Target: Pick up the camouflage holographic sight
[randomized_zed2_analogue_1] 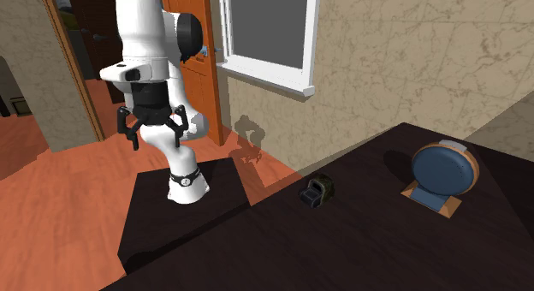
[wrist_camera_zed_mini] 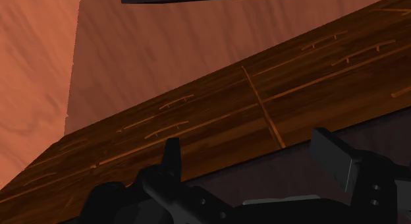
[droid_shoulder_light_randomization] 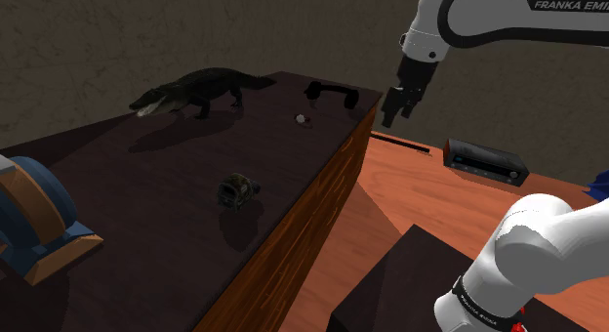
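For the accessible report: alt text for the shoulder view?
The sight sits central on the table, apart from the open tool, which hangs beside its far corner. An alligator figure and a black handle lie near the far edge; a blue disc stands at the view's left.

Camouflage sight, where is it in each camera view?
Shoulder view: sight on the dark table, centre, near its edge.
Second exterior view: sight right of centre, near the table's edge.
Wrist view: open claw faces the table's wooden side.
Shared landmark: blue disc.
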`<state>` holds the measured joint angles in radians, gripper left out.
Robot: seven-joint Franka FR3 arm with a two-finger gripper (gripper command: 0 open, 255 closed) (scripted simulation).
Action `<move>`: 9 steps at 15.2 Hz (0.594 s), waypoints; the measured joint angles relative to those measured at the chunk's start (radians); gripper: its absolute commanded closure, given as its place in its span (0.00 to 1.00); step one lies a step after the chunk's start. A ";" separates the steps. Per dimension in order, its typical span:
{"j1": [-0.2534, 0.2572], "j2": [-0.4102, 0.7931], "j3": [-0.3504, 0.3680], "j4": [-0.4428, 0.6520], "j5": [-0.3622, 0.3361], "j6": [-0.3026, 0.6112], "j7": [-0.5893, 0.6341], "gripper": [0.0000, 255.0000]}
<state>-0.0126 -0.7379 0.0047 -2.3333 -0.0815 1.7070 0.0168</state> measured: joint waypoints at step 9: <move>-0.017 0.000 0.203 -0.023 0.115 -0.011 0.376 0.00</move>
<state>-0.0293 -0.7379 0.2076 -2.3561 0.0336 1.6958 0.3929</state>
